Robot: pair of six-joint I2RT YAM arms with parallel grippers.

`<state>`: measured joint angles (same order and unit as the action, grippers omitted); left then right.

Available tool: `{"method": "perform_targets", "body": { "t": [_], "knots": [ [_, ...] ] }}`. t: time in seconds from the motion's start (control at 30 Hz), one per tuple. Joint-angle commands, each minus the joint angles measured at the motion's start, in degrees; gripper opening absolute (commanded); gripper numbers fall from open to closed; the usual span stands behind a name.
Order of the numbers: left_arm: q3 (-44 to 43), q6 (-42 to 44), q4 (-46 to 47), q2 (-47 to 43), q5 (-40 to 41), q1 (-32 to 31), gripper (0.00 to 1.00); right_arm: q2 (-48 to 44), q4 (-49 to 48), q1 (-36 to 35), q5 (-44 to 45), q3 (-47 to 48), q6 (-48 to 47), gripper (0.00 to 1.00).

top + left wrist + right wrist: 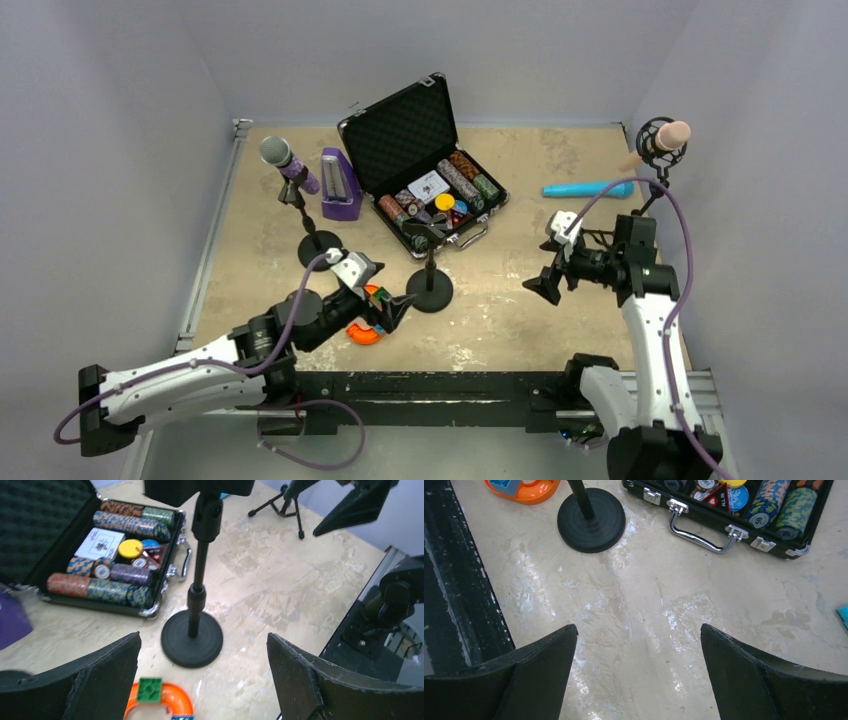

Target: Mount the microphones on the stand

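Brightly, evenly lit from overhead; soft, faint shadows; pale glare patches on the worktop (pixel 644 605); mostly sharp, slightly grainy.

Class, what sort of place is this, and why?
Probably a robotics test cell: left arm and right arm bolted at a walled table's edge, with props like a poker chip case.

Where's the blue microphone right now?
In the top view, the blue microphone lies flat on the table at the far right, between the open chip case and the stand holding the pink microphone.
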<state>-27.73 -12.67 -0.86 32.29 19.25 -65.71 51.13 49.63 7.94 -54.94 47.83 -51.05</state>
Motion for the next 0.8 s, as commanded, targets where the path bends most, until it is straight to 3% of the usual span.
{"method": "perform_targets", "body": {
  "t": [0.0, 0.13, 0.3, 0.47, 0.6, 0.77],
  "knots": [
    [-11.26, 5.08, -27.04, -4.62, 1.04, 1.11, 1.0, 12.41, 13.21, -0.71, 0.99, 11.94, -10.53, 0.97],
    [-16.56, 9.56, -36.01, -5.46, 2.87, 3.14, 1.0, 18.41, 10.53, -6.34, 12.81, 20.56, -5.69, 0.99],
    [-15.88, 12.0, -34.8, -5.5, 0.01, 6.45, 1.0, 24.44, 5.41, -15.97, 30.77, 30.34, -3.54, 0.99],
    [-14.84, 12.4, -33.66, -5.17, 0.12, 6.55, 1.0, 39.84, 12.76, -18.39, 43.36, 45.7, -9.81, 0.99],
    [-13.6, 12.4, -33.22, -9.1, -0.17, 6.8, 1.0, 47.94, 7.97, -20.08, 58.56, 45.86, -18.92, 0.99],
    [-11.78, 14.24, -32.52, -14.47, -0.95, 7.54, 1.0, 56.94, 2.92, -19.21, 64.55, 48.7, -28.27, 0.97]
  ]
}}
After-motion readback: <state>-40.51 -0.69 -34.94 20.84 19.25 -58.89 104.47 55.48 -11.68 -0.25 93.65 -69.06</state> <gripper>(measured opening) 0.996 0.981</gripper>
